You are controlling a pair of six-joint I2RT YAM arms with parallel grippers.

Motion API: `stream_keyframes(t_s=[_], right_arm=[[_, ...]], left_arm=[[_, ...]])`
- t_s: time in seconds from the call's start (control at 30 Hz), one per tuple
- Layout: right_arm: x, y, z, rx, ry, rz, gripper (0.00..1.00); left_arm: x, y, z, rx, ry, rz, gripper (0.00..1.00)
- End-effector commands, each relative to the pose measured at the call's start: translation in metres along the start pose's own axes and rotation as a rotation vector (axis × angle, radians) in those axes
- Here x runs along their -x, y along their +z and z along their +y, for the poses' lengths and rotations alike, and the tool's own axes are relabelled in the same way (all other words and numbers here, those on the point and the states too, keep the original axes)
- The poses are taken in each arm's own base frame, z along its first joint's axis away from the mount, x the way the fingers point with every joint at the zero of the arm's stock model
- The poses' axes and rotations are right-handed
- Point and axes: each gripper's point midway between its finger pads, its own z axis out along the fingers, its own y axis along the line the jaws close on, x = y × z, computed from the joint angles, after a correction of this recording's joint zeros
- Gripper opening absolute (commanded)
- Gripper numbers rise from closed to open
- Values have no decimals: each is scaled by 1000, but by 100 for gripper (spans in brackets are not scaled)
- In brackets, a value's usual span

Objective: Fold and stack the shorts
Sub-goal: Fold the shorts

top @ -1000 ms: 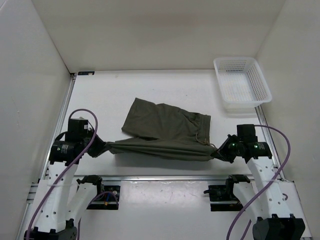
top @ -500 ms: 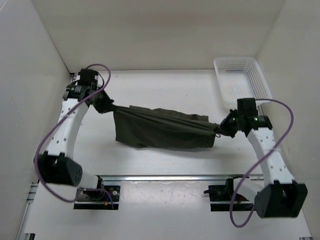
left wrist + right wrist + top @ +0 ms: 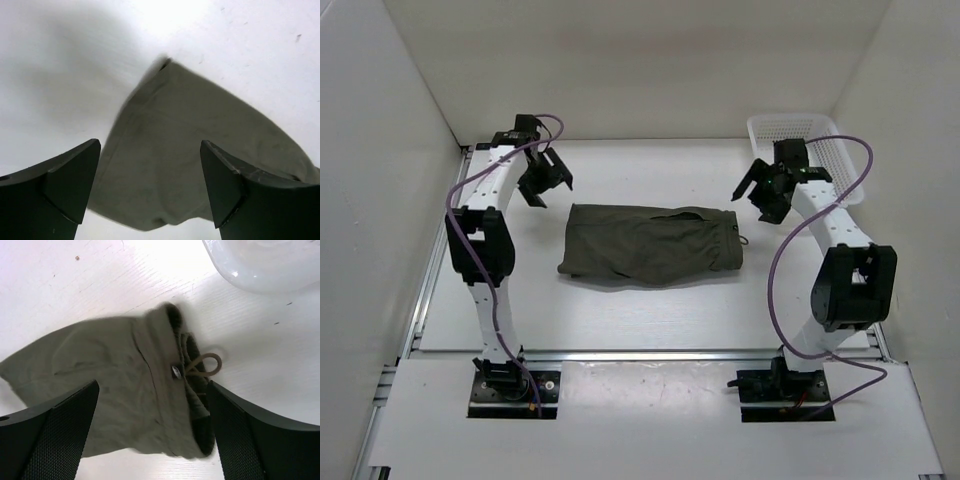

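The shorts (image 3: 655, 245) lie folded in the middle of the counter (image 3: 650, 310), drawstring (image 3: 202, 365) toward the right. The left fingers (image 3: 65, 185) and right fingers (image 3: 55, 435) stand wide apart, holding nothing, above either end; a white basket (image 3: 848, 170) sits at the far right

Left arm (image 3: 472, 195) extended forward, right arm (image 3: 823, 222) likewise, both jaws spread wide
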Motion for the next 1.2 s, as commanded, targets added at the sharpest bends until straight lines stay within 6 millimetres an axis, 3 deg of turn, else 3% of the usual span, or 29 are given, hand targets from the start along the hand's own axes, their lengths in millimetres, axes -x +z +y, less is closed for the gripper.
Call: stream_keyframes(t_s=[0.0,0.07,0.1,0.13,0.2,0.23,0.27,0.33,0.43,0.57,0.77,0.9,0.93,0.97,1.03,1.07,1.13,1.17], right_arm=[[9,-29,11,8,-94,-103,93],[1,-41,4,7,-103,-118,93],[-15,-36,-10,-16,-101,-84,91],[-22,-46,-10,3,-94,-91,90],[-41,-47,-19,5,-100,-63,89],[-57,-48,-29,-1,-88,-39,89],[-66,-48,-31,10,-79,-17,89],[-87,-46,-42,8,-64,24,90],[-114,-40,-51,16,-33,107,95],[-127,-28,-53,59,37,143,97],[-131,4,-50,94,100,180,94],[-123,24,-38,125,108,171,86],[-120,28,-37,127,108,169,78],[-117,34,-33,116,101,172,72],[-110,39,-33,105,78,160,55],[-107,41,-32,99,77,153,35],[-101,41,-31,90,48,151,19],[-100,39,-30,89,48,152,7]], left_arm=[[9,-58,5,-18,36,-102,93],[1,-65,11,-22,46,-108,94],[-22,-56,23,12,66,-54,92],[-29,-68,28,1,67,-69,88],[-54,-66,37,-25,67,-18,83],[-81,-51,53,-8,49,43,83],[-97,-59,50,-68,34,70,83],[-138,-44,58,-92,17,170,91],[-178,-33,59,-113,-4,269,98],[-185,-19,51,-124,-11,269,99],[-171,5,34,-112,-2,258,98],[-162,28,31,-56,8,252,75],[-160,27,29,-62,9,245,67],[-154,24,24,-75,11,232,45],[-148,20,19,-85,15,208,18],[-147,21,20,-78,15,202,10],[-135,13,16,-98,19,175,10],[-135,10,18,-86,19,170,10]])
